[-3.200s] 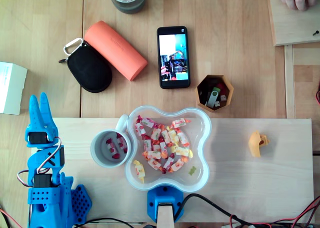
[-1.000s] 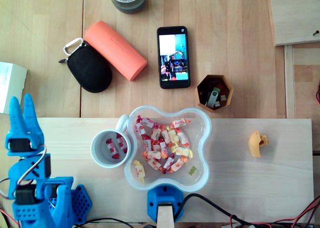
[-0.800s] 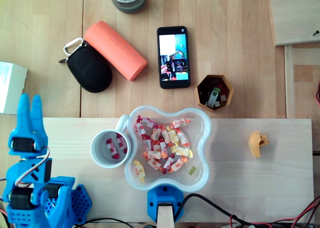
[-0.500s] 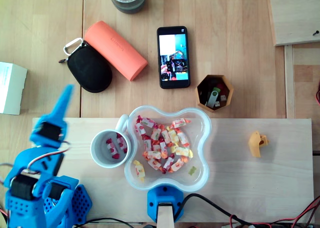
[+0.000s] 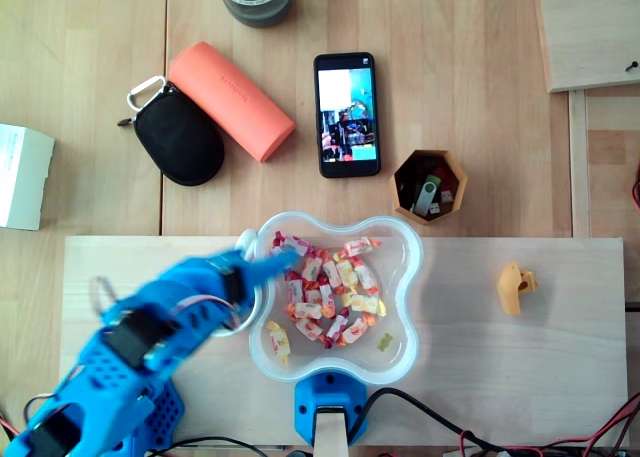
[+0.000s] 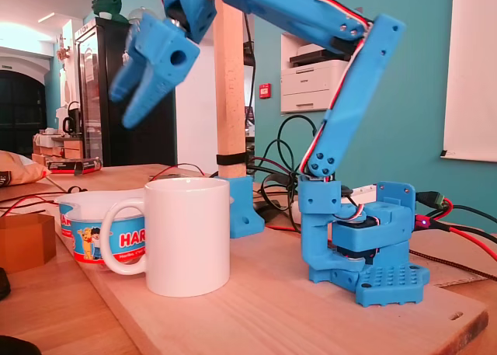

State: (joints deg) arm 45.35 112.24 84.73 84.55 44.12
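Board — candy bowl below raised jaws.

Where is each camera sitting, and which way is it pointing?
Overhead view: above the table, looking straight down at the candy bowl; blue arm and pincer reach in from lower left.
Fixed view: low beside the table, looking level across the white mug; whole arm shows, base to raised pincer.
Shared: arm, pincer, mug, bowl.
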